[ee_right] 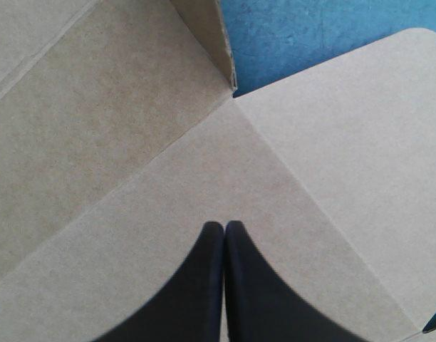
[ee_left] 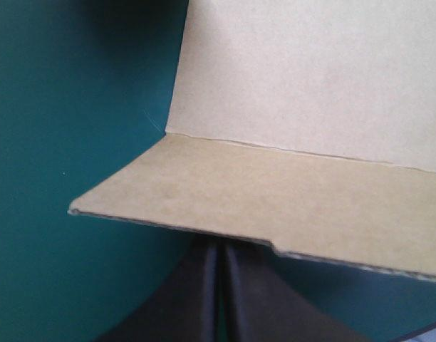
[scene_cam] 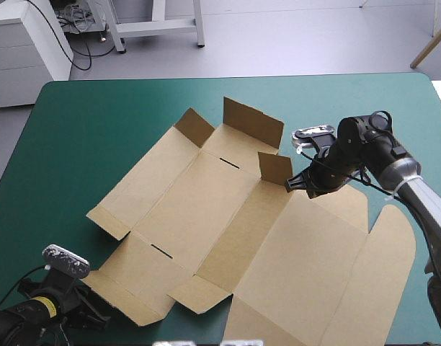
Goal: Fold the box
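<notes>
While the creased brown box [scene_cam: 206, 209] lies mostly flat, both jaws sit closed, empty.

You'll see the box [scene_cam: 228, 216], filling the middle of the frame, is plain brown all over, its surface broken only by two short dark slots [scene_cam: 229, 163]. The table cover [scene_cam: 98, 122] around it is one even, plain teal-green. Your left gripper [ee_left: 219, 246] has black fingers, and your right gripper [ee_right: 224, 226] matches it. The right arm [scene_cam: 415, 191], at the right of the frame, goes from black to pale grey.
</notes>
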You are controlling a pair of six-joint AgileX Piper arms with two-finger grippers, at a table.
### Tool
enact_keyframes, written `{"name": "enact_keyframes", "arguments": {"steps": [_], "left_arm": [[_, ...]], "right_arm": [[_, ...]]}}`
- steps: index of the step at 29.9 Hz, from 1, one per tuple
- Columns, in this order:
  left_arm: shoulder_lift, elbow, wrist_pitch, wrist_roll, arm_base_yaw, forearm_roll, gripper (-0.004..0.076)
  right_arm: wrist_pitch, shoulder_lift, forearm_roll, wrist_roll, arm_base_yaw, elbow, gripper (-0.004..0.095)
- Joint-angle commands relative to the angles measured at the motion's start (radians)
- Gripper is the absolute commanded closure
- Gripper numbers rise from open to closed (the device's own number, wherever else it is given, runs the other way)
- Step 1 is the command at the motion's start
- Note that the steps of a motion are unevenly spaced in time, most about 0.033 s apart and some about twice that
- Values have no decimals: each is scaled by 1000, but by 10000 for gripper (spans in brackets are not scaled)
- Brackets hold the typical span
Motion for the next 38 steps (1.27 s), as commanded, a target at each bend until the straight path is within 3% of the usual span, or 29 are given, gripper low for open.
{"name": "enact_keyframes", "arguments": {"steps": [1,15,24,38], "left_arm": [[6,-24,-40,-6,-4,0,734],[6,-24,-40,-6,-4,0,734],[6,-24,-40,-6,-4,0,734],[6,-24,-40,-6,-4,0,734]], "right_arm": [[1,-49,9,-15,-6,-22,927],[18,-282,-13,-16,-6,-43,927],[18,-448,-22,-16,-6,49,928],[-8,-465,-22,-30,-6,54,901]]}}
